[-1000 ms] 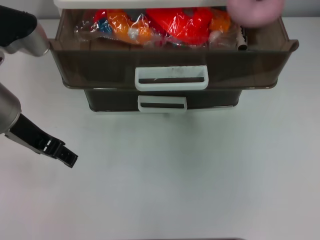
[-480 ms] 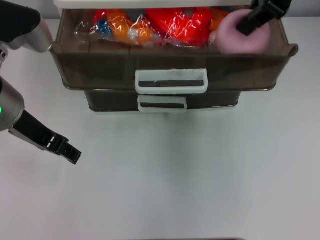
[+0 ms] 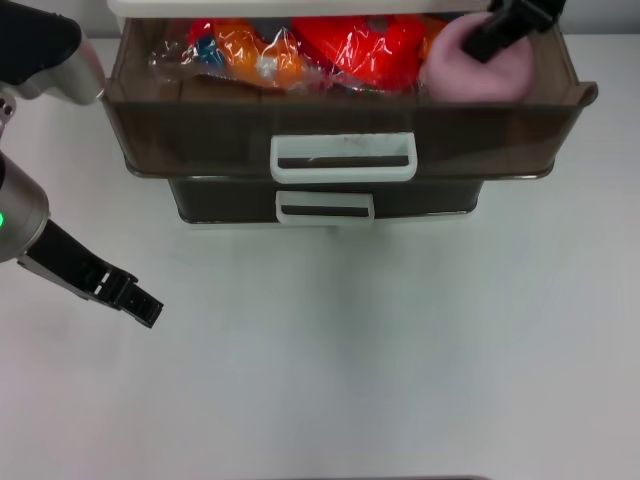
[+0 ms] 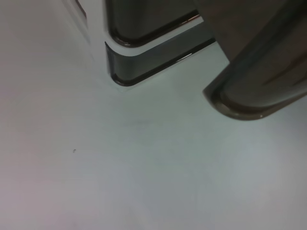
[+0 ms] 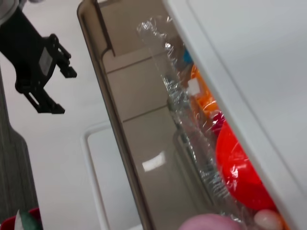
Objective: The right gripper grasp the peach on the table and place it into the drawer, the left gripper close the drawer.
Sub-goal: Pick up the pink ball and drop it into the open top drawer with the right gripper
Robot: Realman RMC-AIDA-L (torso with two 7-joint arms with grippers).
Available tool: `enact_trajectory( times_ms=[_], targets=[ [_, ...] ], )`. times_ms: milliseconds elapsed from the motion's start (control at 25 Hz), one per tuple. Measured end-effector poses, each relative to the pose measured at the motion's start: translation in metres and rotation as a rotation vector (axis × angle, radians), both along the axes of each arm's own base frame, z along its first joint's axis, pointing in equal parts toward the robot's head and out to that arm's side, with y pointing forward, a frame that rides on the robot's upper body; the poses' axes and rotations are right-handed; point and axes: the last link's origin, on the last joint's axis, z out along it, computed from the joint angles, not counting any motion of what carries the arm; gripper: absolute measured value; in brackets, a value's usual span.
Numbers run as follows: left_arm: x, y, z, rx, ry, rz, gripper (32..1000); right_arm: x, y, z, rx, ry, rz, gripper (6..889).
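The top drawer [image 3: 200, 130] is pulled open over the white table [image 3: 350, 350], its white loop handle [image 3: 343, 157] facing me. The pale-pink peach [image 3: 470, 72] is inside the drawer's right end, against the packets. My right gripper [image 3: 503, 27] reaches in from the back right, shut on the peach, with one black finger lying across its top. In the right wrist view the peach [image 5: 211, 223] shows close by, beside the drawer's brown wall [image 5: 120, 129]. My left gripper [image 3: 145, 308] hangs open low over the table, left of the drawers, and appears as the left gripper [image 5: 66, 91] in that wrist view.
Red packets [image 3: 360, 50] and orange packets [image 3: 250, 55] fill the left and middle of the drawer. A second drawer with its own handle [image 3: 325, 206] sits below. The left wrist view shows the drawer's corner [image 4: 259, 91] and bare table [image 4: 120, 167].
The peach came down from above the drawer's right end into the drawer, with the right gripper on it, then shifted slightly left and back. The left arm barely moved.
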Motion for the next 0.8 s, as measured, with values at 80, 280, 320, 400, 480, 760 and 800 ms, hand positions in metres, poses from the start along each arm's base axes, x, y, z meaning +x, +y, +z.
enact_trajectory(
  times_ms=[80, 280, 320, 400, 480, 760, 800],
  targets=[
    [-0.0004, -0.0001, -0.0002, -0.001, 0.000, 0.002, 850, -0.0014, 0.0005, 0.0015, 0.004, 0.001, 0.004, 41],
    [-0.0002, -0.0001, 0.0000, 0.000, 0.000, 0.000, 851, -0.0006, 0.0012, 0.0024, 0.010, -0.008, 0.004, 40],
    [-0.0001, -0.0001, 0.0000, 0.000, 0.000, 0.000, 851, -0.0005, 0.0012, 0.0023, 0.010, -0.009, 0.004, 40],
    [-0.0001, -0.0001, -0.0001, -0.001, 0.001, -0.001, 851, -0.0006, 0.0010, 0.0016, 0.009, -0.009, 0.004, 39],
    [0.0000, -0.0002, -0.0002, -0.001, 0.001, -0.001, 851, -0.0007, 0.0008, 0.0010, 0.007, -0.008, 0.005, 42],
    [-0.0001, -0.0001, 0.0000, 0.000, 0.000, -0.001, 851, 0.0008, 0.0005, -0.0010, -0.003, -0.012, 0.009, 65],
    [-0.0001, -0.0001, 0.0000, 0.000, 0.000, -0.001, 851, 0.0004, 0.0004, -0.0011, -0.003, -0.012, 0.011, 68]
  ],
)
